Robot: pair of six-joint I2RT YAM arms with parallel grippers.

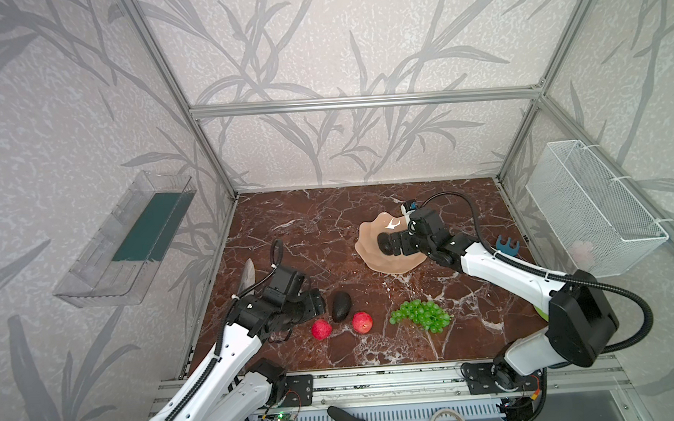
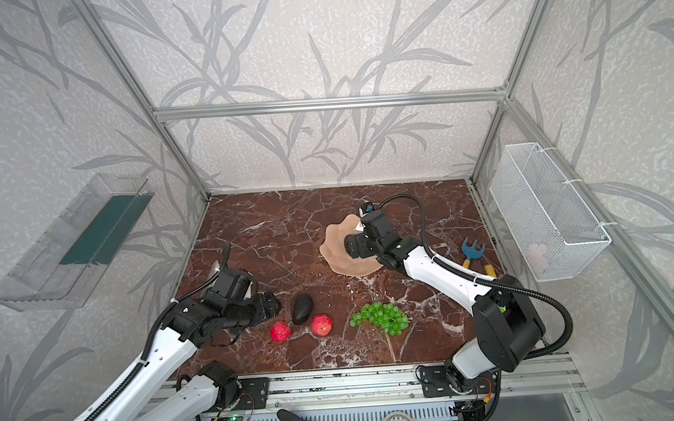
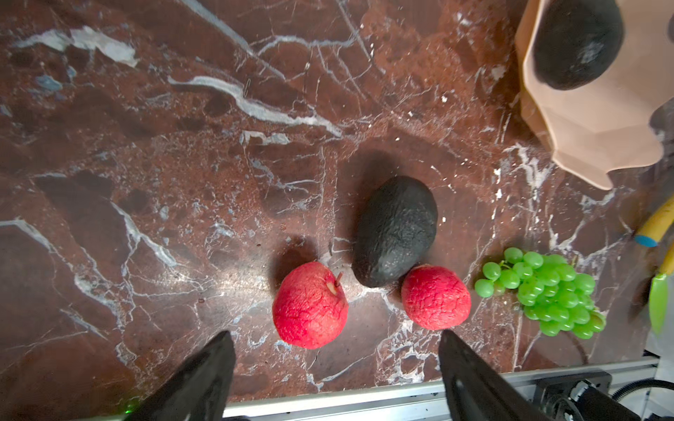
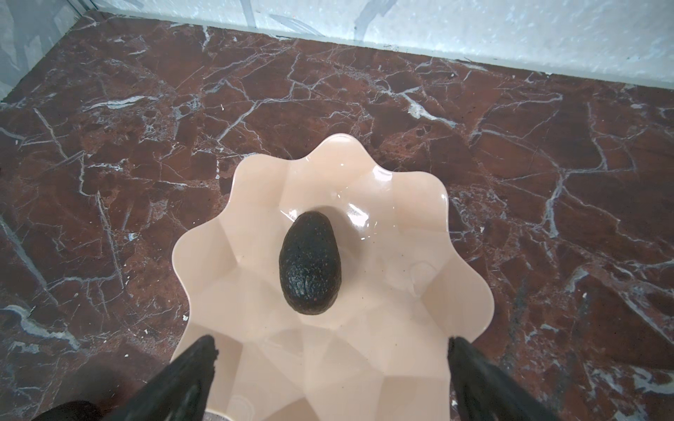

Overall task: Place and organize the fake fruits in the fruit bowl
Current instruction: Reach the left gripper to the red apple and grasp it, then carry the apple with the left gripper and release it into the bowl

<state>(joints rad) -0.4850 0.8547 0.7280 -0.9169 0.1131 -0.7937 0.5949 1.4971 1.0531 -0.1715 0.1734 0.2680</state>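
Note:
The peach-pink fruit bowl (image 4: 255, 175) (image 1: 369, 233) stands right of the table's middle with one dark avocado (image 4: 310, 263) lying in it. My right gripper (image 4: 332, 340) hangs open above the bowl's right side, just right of that avocado and holding nothing. On the marble near the front lie a second avocado (image 1: 340, 306) (image 3: 395, 231), two red apples (image 1: 321, 329) (image 1: 362, 322) on either side of it, and the green grapes (image 1: 422, 315) to their right. My left gripper (image 3: 335, 333) (image 1: 317, 303) is open and empty, left of the avocado and just behind the left apple (image 3: 310, 305).
A blue and yellow garden tool (image 1: 506, 245) lies right of the bowl. A green scoop (image 3: 658, 302) is partly hidden by the right arm. A grey blade (image 1: 247, 273) lies behind the left arm. A wire basket (image 1: 596, 207) and a clear tray (image 1: 124, 240) hang on the side walls.

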